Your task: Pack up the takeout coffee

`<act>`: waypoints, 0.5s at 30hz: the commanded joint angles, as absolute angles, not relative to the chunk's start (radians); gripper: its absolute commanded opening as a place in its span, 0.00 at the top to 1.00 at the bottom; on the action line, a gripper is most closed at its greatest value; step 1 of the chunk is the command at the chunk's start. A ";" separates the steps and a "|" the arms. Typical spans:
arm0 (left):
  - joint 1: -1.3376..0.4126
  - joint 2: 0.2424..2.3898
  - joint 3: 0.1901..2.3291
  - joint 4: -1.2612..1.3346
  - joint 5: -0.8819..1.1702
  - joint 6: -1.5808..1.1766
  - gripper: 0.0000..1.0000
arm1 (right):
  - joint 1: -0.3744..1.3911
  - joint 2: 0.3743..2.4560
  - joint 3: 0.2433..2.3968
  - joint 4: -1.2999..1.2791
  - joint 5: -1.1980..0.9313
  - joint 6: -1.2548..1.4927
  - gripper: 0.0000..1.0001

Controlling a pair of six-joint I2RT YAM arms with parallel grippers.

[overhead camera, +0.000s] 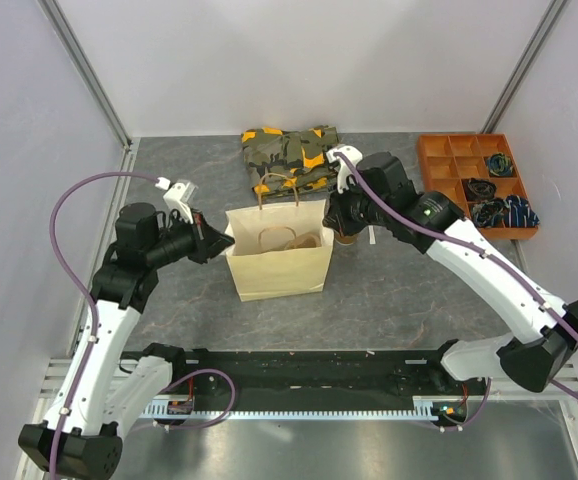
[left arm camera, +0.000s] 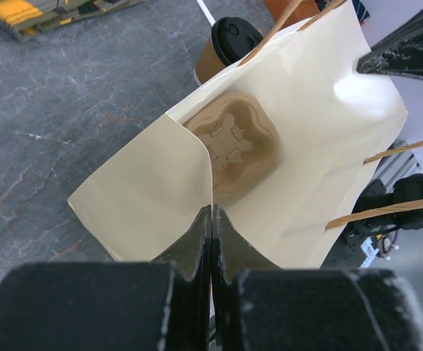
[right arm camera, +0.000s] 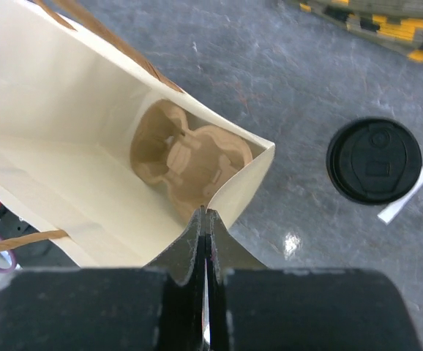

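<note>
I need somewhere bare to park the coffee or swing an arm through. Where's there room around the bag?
Free: the grey strip between the bag and the arm bases, and the back-left corner between wall and camouflage cloth. Crowded: both bag sides, where jaws pinch its rim. The coffee stands right of it, and the orange organizer fills the back right.

Lidded tan takeout coffee [left arm camera: 225, 50] stands upright beside bag [left arm camera: 292, 146].
</note>
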State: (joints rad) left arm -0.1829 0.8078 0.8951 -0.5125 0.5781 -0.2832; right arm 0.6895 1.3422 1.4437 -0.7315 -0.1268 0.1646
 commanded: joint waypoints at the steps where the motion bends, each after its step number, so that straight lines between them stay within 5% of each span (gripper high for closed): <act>1: -0.186 0.743 0.871 -0.459 0.640 -0.146 0.98 | 0.703 1.234 1.361 -0.611 -0.158 0.126 1.00; 11: -0.186 0.471 0.715 -0.528 0.761 0.179 0.98 | 0.808 1.028 1.091 -0.428 -0.068 -0.069 1.00; 15: -0.186 0.394 0.703 -0.583 0.816 0.252 0.87 | 0.851 0.968 1.031 -0.434 -0.069 -0.121 1.00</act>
